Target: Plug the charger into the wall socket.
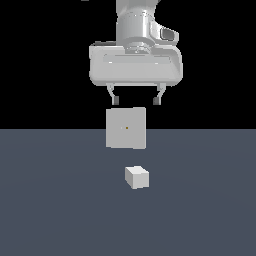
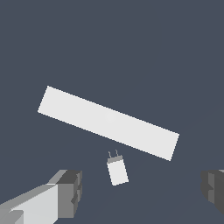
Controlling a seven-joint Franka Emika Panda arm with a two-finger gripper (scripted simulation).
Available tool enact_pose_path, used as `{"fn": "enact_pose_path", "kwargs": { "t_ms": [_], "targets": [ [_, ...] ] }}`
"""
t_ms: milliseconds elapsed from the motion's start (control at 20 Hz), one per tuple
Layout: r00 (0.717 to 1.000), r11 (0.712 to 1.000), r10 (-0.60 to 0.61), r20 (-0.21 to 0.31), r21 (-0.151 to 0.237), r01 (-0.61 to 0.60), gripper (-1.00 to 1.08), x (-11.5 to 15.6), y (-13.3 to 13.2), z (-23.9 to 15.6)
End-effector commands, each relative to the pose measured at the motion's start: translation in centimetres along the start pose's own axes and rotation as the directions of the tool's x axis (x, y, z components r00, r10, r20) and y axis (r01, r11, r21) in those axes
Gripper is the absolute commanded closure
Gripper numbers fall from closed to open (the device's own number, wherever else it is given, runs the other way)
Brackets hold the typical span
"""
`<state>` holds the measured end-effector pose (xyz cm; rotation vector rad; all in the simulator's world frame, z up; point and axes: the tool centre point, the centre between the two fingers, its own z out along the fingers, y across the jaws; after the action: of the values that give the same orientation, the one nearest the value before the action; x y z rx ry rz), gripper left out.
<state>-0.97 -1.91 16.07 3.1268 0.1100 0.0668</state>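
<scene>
The charger (image 1: 137, 177) is a small white cube lying on the dark grey floor, nearer the camera than the wall socket (image 1: 126, 128), an upright pale-grey square slab with a tiny orange dot at its centre. My gripper (image 1: 136, 100) hangs open and empty high above them, its two fingers spread wide. In the wrist view the charger (image 2: 117, 170) shows two small prongs pointing toward the wall socket (image 2: 108, 122), which is seen edge-on as a long white bar. The fingertips (image 2: 70, 192) frame the charger from far above.
The dark grey floor (image 1: 50, 200) stretches all around the two objects, with a black background behind it. Nothing else stands on the floor.
</scene>
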Motion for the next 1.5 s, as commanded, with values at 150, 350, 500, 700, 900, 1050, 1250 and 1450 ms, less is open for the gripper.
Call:
{"fn": "enact_pose_path", "kwargs": {
  "t_ms": [150, 350, 500, 700, 900, 1050, 1250, 1450],
  "targets": [
    [0.998, 0.999, -0.037, -0.049, 0.007, 0.037, -0.92, -1.2, -0.2, 1.3],
    [0.993, 0.997, -0.069, -0.092, 0.012, 0.070, -0.92, -2.2, -0.3, 2.4],
    [0.988, 0.995, -0.093, -0.125, 0.015, 0.095, -0.92, -2.8, -0.4, 3.3],
    [0.978, 0.992, -0.124, -0.169, 0.017, 0.129, -0.92, -3.7, -0.5, 4.6],
    [0.965, 0.987, -0.155, -0.212, 0.019, 0.163, -0.92, -4.5, -0.6, 5.9],
    [0.954, 0.982, -0.176, -0.242, 0.020, 0.186, -0.92, -5.0, -0.7, 6.8],
    [0.941, 0.977, -0.198, -0.276, 0.022, 0.212, -0.92, -5.5, -0.8, 7.8],
    [0.929, 0.972, -0.215, -0.300, 0.023, 0.232, -0.92, -5.8, -0.8, 8.7]
  ]
}}
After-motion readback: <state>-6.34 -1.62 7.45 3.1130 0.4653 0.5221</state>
